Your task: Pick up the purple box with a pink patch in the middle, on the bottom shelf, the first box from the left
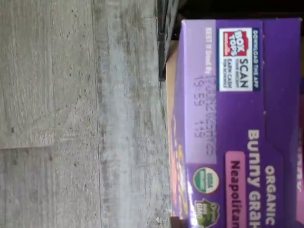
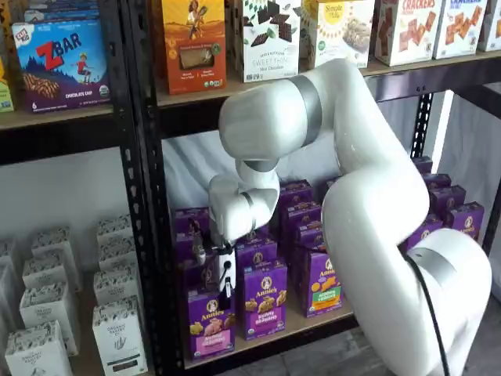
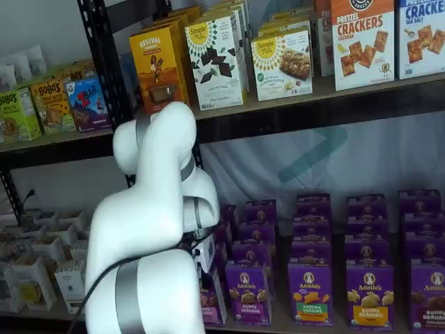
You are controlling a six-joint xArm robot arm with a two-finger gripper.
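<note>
The purple box [image 2: 210, 323] stands upright at the front left of the bottom shelf [image 2: 291, 332], with a round white logo and a pale pink panel. In a shelf view my gripper [image 2: 226, 288] hangs just above the box's right top edge. Its black fingers show as one dark shape, so no gap is plain. The wrist view shows the box's purple top [image 1: 237, 123] close up, with a Box Tops label and the pink word Neapolitan. In a shelf view my white arm [image 3: 149, 236] hides part of the gripper and most of the box [image 3: 212, 300].
A purple carton picturing yellow-brown snacks [image 2: 264, 301] stands right beside the box, and one with an orange-green panel [image 2: 319, 283] further right. More purple cartons stand behind. A black perforated upright [image 2: 149, 235] is at the left, white cartons [image 2: 117, 337] beyond it. Grey floor [image 1: 71, 114] lies below.
</note>
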